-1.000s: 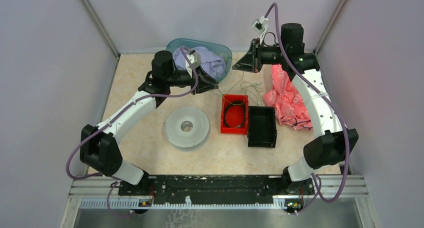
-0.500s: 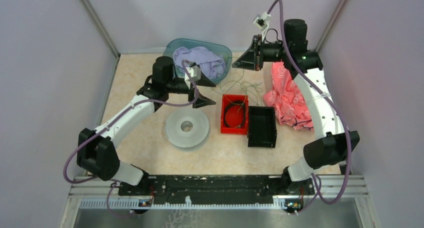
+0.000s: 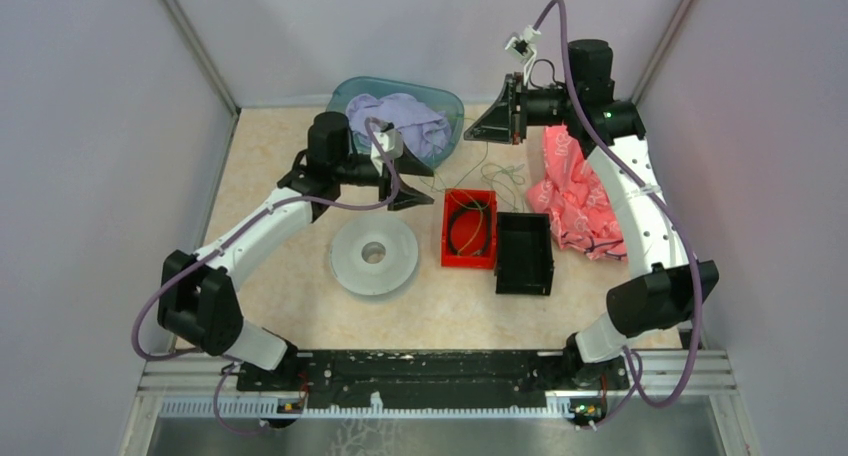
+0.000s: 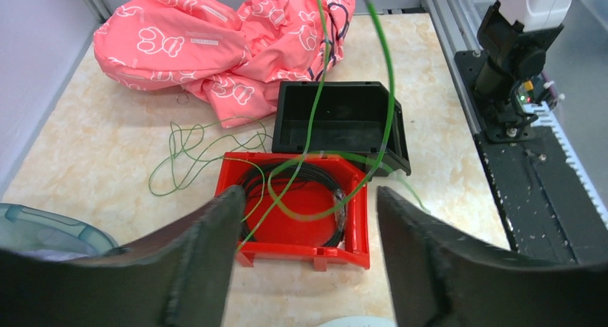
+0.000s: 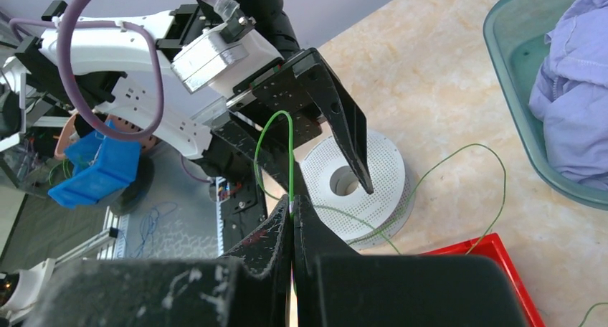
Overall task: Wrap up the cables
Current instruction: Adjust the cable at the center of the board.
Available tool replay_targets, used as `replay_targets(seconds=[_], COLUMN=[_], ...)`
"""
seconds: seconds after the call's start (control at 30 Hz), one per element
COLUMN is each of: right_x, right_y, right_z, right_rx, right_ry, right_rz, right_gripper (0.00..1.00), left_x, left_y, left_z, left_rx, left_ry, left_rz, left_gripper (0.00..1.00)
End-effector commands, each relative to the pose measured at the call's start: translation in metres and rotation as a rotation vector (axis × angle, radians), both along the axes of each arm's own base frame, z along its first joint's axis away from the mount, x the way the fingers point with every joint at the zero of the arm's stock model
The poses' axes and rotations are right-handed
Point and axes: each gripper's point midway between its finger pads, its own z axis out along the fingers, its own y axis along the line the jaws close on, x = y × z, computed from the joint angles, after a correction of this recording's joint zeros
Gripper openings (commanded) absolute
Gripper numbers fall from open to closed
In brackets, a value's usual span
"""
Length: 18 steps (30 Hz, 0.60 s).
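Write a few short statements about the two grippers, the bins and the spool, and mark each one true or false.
1. The right gripper is shut on the green wire. True.
2. The left gripper is shut. False: its jaws stand open, holding nothing.
3. The coil of dark wire lies in the black bin. False: it lies in the red bin; the black bin looks empty.
4. The white spool lies flat on the table. True.

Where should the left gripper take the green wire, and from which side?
Likely the raised span of green wire between right gripper and red bin, left gripper coming level from its own side, fingers straddling it. That span hangs clear of the table.
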Motion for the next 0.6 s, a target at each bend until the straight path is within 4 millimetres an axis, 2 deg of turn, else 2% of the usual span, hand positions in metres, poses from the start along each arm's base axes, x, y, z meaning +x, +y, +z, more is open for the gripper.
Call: replay_targets(seconds=[0.0, 0.1, 0.23, 0.33, 0.47, 0.57], right_x=[-0.004, -0.004, -0.004, -0.004, -0.003, -0.002], right_y=[0.005, 0.006, 0.006, 0.006, 0.006, 0.007], right_z=[0.006, 0.004, 0.002, 0.001, 0.001, 0.002], right_rx=[0.026, 0.032, 0.030, 0.028, 0.027, 0.029], right_ry=[-0.021, -0.009, -0.004, -0.005, -0.005, -0.002], right_rz=[0.041, 0.048, 0.044, 0.041, 0.040, 0.042], right_gripper=[0.00, 0.00, 0.00, 0.00, 0.00, 0.00], left_x=[0.007, 0.008, -0.003, -0.010, -0.016, -0.017], left_y=[-0.011, -0.019, -0.023, -0.022, -0.017, -0.016], left_z=[0.014, 0.016, 0.015, 0.014, 0.009, 0.009], left_rx=[-0.064, -0.087, -0.091, -0.090, -0.068, -0.063], left_ry=[0.018, 0.085, 0.099, 0.079, 0.027, 0.011], left_rz=[-0.004, -0.025, -0.085, -0.108, -0.122, -0.124], left_gripper=[0.59, 0.53, 0.67, 0.74, 0.76, 0.72])
